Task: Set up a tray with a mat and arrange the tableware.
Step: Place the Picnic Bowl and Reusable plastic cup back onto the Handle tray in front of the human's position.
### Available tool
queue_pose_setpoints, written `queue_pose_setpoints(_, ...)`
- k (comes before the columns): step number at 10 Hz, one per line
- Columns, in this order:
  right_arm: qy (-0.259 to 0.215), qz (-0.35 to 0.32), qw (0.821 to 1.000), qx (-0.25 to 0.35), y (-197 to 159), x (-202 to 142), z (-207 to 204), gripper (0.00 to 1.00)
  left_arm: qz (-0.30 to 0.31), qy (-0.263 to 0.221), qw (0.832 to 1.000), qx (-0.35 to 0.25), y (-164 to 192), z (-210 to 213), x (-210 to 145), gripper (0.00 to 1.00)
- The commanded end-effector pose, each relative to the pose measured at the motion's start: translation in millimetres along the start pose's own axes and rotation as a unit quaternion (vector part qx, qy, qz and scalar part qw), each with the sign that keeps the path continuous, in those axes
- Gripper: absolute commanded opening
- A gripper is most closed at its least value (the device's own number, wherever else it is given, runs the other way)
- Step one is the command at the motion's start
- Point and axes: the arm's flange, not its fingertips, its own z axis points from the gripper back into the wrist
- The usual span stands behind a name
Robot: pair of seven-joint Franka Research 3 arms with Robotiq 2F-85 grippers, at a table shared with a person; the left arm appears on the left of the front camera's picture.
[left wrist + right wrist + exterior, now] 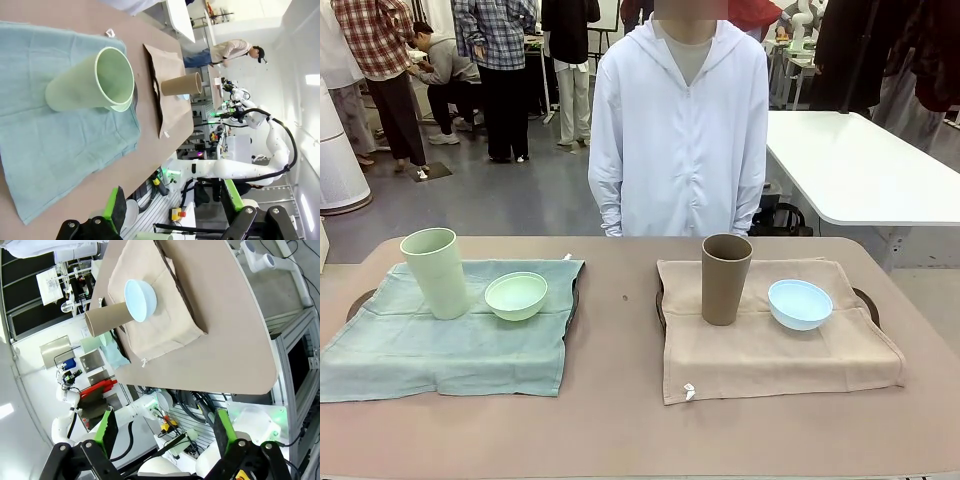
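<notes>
Left tool (pixel 170 212) and right tool (pixel 162 432) both stand wide apart, holding nothing, clear of the bench (pixel 620 340). Two trays, each under one mat: green mat (pixel 440 335) carries one pale green tumbler (pixel 435 270) and one mint bowl (pixel 516 296); beige mat (pixel 770 345) carries one brown tumbler (pixel 726 278) and one light blue bowl (pixel 800 303).
</notes>
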Motion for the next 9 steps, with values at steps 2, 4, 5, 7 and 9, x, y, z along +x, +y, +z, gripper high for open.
queue_pose_setpoints(2, -0.002, -0.002, 1.000, 0.001, -0.3, -0.4, 0.8, 1.00, -0.001, -0.002, 1.000, -0.007, 1.2, -0.3, -1.9, 1.00)
queue_pose_setpoints(4, -0.002, -0.002, 1.000, 0.001, -0.3, -0.4, 0.8, 1.00, -0.001, -0.002, 1.000, -0.007, 1.2, -0.3, -1.9, 1.00)
queue_pose_setpoints(5, -0.002, -0.002, 1.000, 0.001, -0.3, -0.4, 0.8, 1.00, -0.001, -0.002, 1.000, -0.007, 1.2, -0.3, -1.9, 1.00)
queue_pose_setpoints(7, -0.002, -0.002, 1.000, 0.001, -0.3, -0.4, 0.8, 1.00, -0.001, -0.002, 1.000, -0.007, 1.2, -0.3, -1.9, 1.00)
queue_pose_setpoints(9, -0.002, -0.002, 1.000, 0.001, -0.3, -0.4, 0.8, 1.00, -0.001, -0.002, 1.000, -0.007, 1.2, -0.3, -1.9, 1.00)
